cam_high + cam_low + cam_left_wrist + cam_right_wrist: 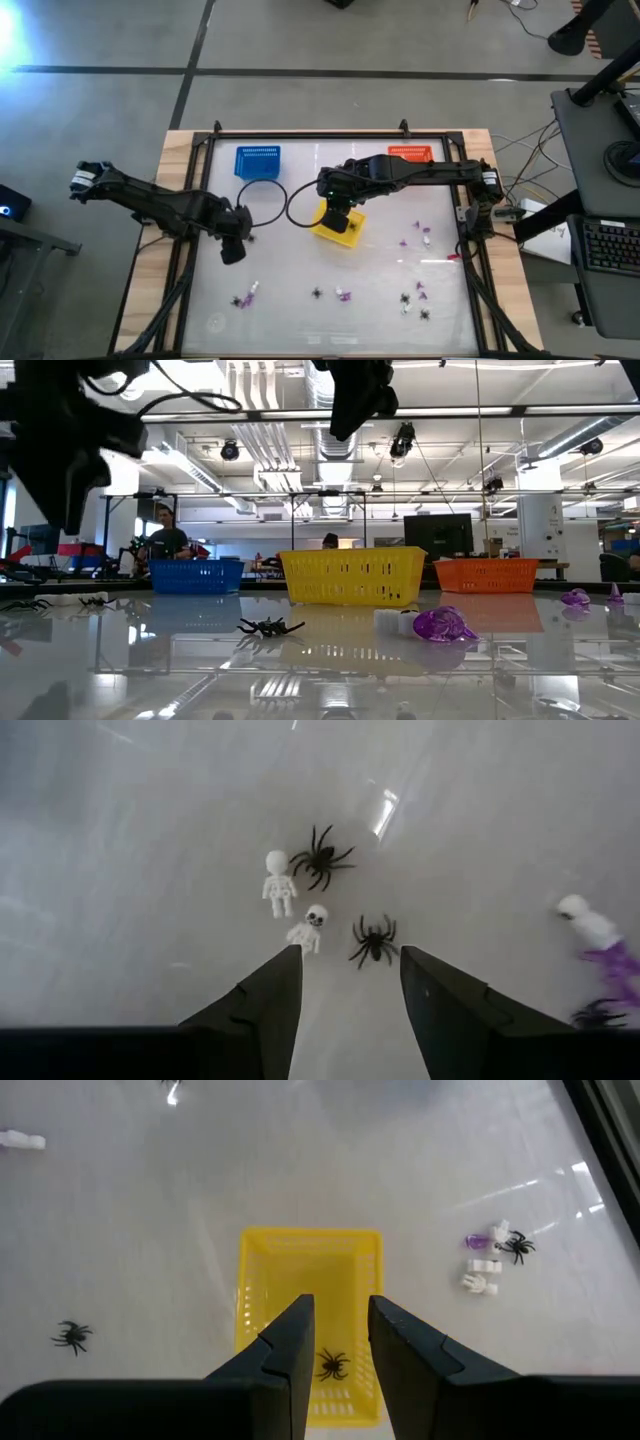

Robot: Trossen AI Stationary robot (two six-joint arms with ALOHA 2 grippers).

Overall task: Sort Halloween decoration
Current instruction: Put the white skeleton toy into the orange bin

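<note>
where overhead blurs, black spider [331,1365] lies inside yellow basket [262,1280]

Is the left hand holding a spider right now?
No. In the left wrist view the left hand is open and empty, with two spiders and two skeletons lying on the table beyond its fingers.

Overhead and right wrist views share the yellow basket [338,226].
</note>
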